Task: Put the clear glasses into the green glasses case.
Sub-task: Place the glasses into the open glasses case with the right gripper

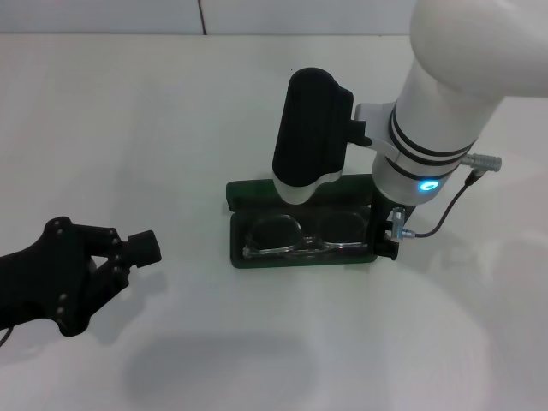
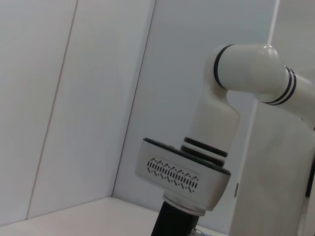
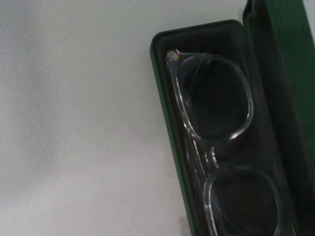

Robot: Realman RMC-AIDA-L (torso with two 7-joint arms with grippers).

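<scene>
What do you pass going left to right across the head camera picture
Left claw → green glasses case with the clear glasses inside → right arm's wrist at the case's right end.

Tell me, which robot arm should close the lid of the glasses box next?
The right one, probably. The right gripper hangs at the end of the open dark green hard glasses case, where the clear plastic glasses already lie. The left gripper hangs far away above the white table.
</scene>
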